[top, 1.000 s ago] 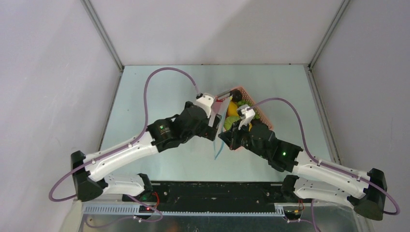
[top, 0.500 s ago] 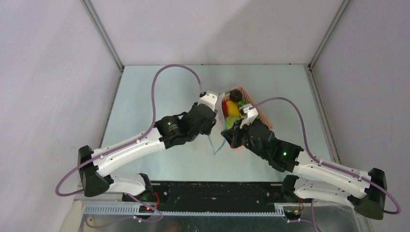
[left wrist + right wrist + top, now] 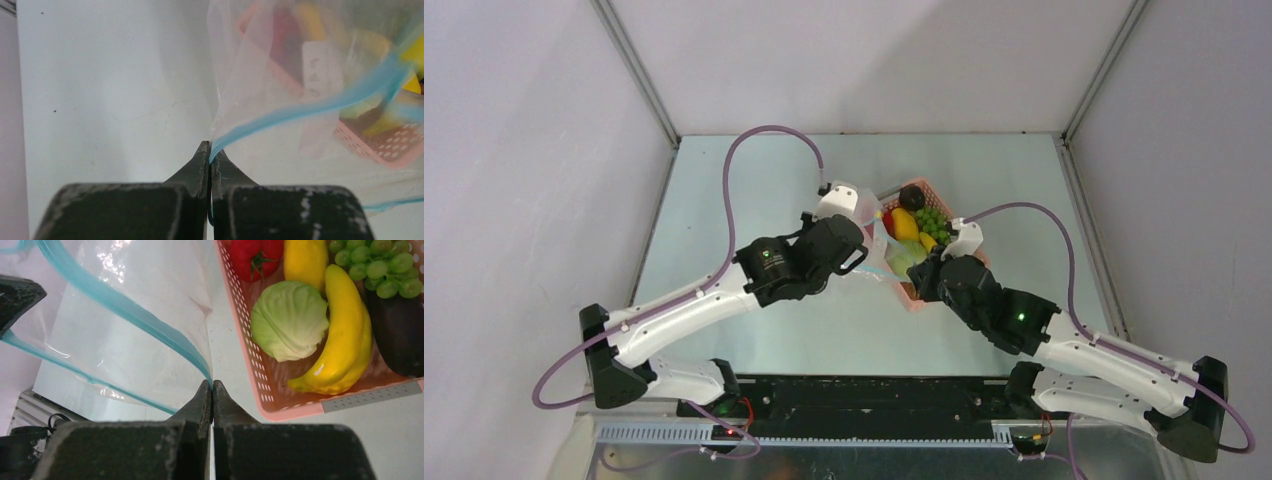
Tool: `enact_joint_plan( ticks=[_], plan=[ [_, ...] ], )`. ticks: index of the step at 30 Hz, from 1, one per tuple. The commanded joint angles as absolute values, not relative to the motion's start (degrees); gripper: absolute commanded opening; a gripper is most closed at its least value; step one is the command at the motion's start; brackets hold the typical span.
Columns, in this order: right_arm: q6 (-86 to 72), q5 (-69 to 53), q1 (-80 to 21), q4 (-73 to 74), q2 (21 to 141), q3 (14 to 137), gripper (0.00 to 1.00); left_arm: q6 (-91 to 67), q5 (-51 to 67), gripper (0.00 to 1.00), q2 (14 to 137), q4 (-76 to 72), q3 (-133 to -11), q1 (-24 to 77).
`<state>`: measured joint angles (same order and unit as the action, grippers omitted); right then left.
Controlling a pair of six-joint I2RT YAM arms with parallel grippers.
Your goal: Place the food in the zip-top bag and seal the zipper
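The clear zip-top bag (image 3: 876, 248) hangs between my two grippers, just left of the pink basket. My left gripper (image 3: 210, 150) is shut on one end of the blue zipper (image 3: 310, 105). A white label (image 3: 320, 70) shows through the bag (image 3: 250, 70). My right gripper (image 3: 212, 385) is shut on the zipper (image 3: 125, 307) at the bag's (image 3: 140, 340) other side. The food lies in the basket: red fruit (image 3: 256, 255), yellow piece (image 3: 305, 260), grapes (image 3: 380, 265), cabbage (image 3: 289, 320), banana (image 3: 340, 335) and a dark purple piece (image 3: 400, 335).
The pink basket (image 3: 914, 302) stands right of centre on the pale table (image 3: 754, 190), under my right wrist. Its rim (image 3: 300, 409) lies close to my right fingers. Grey walls close the table in on three sides.
My left gripper went from wide open to shut on the zipper strip. The bag, hanging edge-on a second ago, is now drawn between both grippers. The right arm shifted slightly right.
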<state>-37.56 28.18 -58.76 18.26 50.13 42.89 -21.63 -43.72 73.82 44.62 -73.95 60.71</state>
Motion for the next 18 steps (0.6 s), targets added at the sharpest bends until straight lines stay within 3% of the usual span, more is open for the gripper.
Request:
enact_joint_plan(
  ticks=[1,12,18],
  plan=[
    [-42.23,34.34,-56.85,26.95,50.19,44.93,0.00,-22.91,-55.46,0.00,71.67,48.92,-76.48,60.92],
    [-47.48,35.09,-52.98,31.97,51.26,44.81,0.00,-27.51,-57.57,0.00,71.30,53.70,-76.93,58.91],
    [-36.52,20.55,-53.02,17.39,52.55,43.14,0.00,-21.79,-45.50,0.00,66.24,43.27,-72.24,58.80]
  ],
)
